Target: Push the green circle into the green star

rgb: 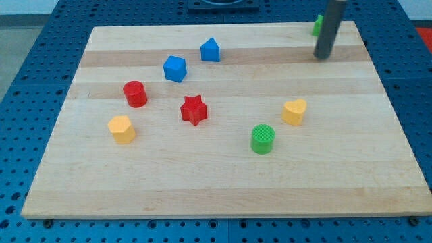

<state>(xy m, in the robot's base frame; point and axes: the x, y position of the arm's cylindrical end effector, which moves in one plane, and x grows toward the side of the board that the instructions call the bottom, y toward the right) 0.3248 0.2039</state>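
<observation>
Camera view, single frame. Wooden bench [223, 196] lies on a blue perforated surface [27, 81].

Arm: it carries no pincer, so no opening and no hold can be reported; it ends in a dark rod. My tip [323, 57] stands near the bench's top right corner, touching no block that I can make out.

Task items: the green circle [262, 139] stands upright right of the bench's centre, toward the bottom edge, well apart from my tip. A green block [316, 25] sits at the top edge near the top right corner, mostly hidden behind the rod; its shape cannot be made out, so I cannot confirm it as the star. It lies just beside the rod, on the rod's left, above my tip.

Other items:
- Yellow heart [294, 111]: near the green circle, up and to its right, apart from it.
- Red star [194, 110]: near the bench's centre.
- Red cylinder [135, 94]: left of the red star, apart.
- Yellow block [121, 129]: toward the left edge, below the red cylinder; shape looks many-sided.
- Blue block [175, 69]: above the red star, many-sided.
- Blue block, house-shaped [210, 50]: toward the top edge, just right of the other blue block, not touching.
</observation>
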